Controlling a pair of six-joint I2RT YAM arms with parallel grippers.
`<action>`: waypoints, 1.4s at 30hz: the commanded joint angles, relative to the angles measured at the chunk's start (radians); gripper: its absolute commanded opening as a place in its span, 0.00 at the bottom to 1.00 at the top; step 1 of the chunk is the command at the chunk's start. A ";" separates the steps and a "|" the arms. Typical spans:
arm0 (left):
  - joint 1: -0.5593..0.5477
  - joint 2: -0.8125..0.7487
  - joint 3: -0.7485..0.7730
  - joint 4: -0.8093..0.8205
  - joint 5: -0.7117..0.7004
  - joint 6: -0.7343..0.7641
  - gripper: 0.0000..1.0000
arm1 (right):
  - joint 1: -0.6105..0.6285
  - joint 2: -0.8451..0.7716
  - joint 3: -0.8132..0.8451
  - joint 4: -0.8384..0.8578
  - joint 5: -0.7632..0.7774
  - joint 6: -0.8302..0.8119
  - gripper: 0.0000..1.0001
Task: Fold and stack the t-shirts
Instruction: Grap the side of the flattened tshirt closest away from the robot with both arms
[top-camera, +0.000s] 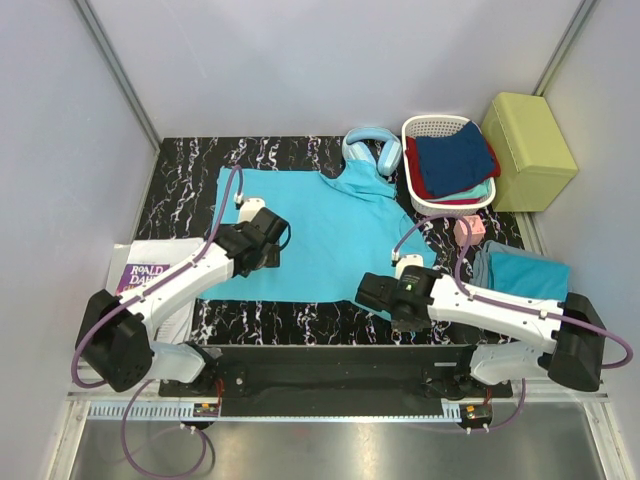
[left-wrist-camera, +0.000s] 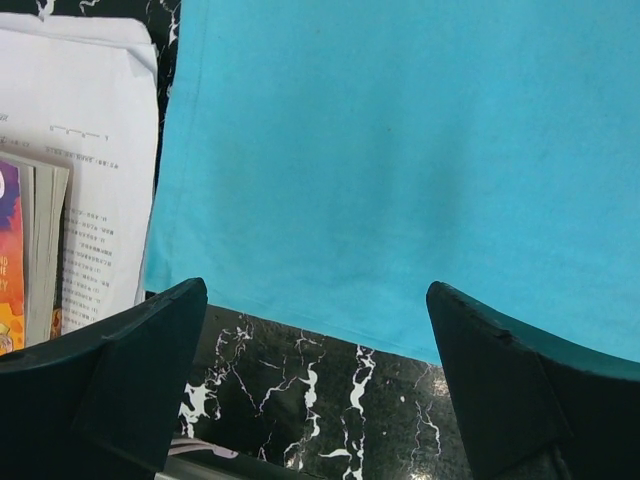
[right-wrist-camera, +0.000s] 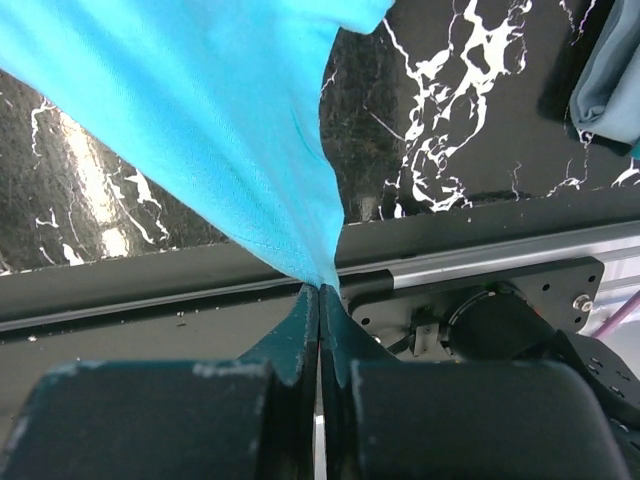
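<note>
Bare table (top-camera: 185, 175) lies open at the far left corner and partway down the left edge. A narrow dark strip also runs along the near edge in front of the spread t-shirt (top-camera: 320, 225).

The far right corner is crowded. The headphones (top-camera: 372, 150) sit at the far edge by the shirt's far sleeve, and a basket (top-camera: 408, 160) heaped with clothes is just beside them. A yellow-green box (top-camera: 528, 150) stands past the basket.

A small pink block (top-camera: 469, 230) and a folded shirt (top-camera: 525, 272) fill the right edge. Papers and a book (top-camera: 150, 272) take the near left corner.

The left hand (left-wrist-camera: 315, 290) hangs wide-jawed over the shirt's near left corner. The right hand (right-wrist-camera: 320, 290), pinched on the shirt's near right corner, blocks that stretch of the near edge.
</note>
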 joint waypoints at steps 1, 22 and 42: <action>-0.004 0.007 0.037 -0.067 -0.071 -0.068 0.99 | 0.012 0.023 0.031 -0.008 0.060 -0.002 0.00; 0.346 -0.023 -0.141 -0.072 0.314 -0.233 0.99 | 0.010 0.089 0.079 0.115 0.114 -0.106 0.00; 0.591 0.007 -0.191 -0.043 0.351 -0.208 0.47 | 0.009 0.109 0.062 0.142 0.106 -0.096 0.00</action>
